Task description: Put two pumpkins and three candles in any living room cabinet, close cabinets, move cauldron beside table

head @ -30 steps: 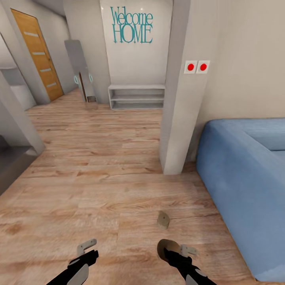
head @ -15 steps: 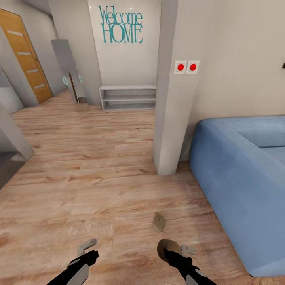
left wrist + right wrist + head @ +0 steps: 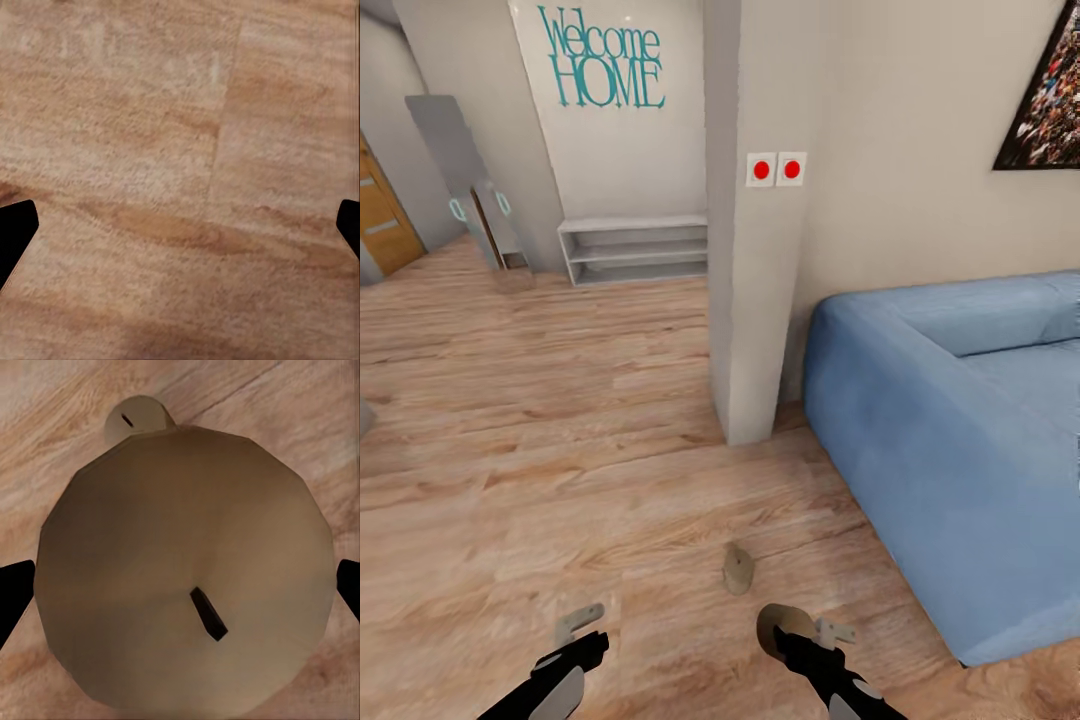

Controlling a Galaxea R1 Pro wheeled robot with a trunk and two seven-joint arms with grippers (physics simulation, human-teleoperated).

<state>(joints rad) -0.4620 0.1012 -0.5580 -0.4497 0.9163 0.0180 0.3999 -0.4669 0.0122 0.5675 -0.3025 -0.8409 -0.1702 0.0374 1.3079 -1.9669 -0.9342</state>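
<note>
Left arm (image 3: 555, 675): black segmented link, pale grey oval cover panel on forearm. Left gripper (image 3: 578, 622): light grey, flat angular fingers. Right arm (image 3: 830, 675): matching black link, grey rounded panel near lower edge. Right gripper (image 3: 830, 632): light grey, short blocky fingers. Wrist views: fingertips (image 3: 16, 232) render as solid black wedges at both frame sides.

1. The head view has swung right: the pillar (image 3: 745, 220), sign (image 3: 603, 57) and shelf (image 3: 635, 250) sit further left in it.
2. A framed picture (image 3: 1045, 95) has come in at top right.
3. More of the sofa (image 3: 950, 440) shows.
4. The orange door (image 3: 380, 215) is nearly out of view.
</note>
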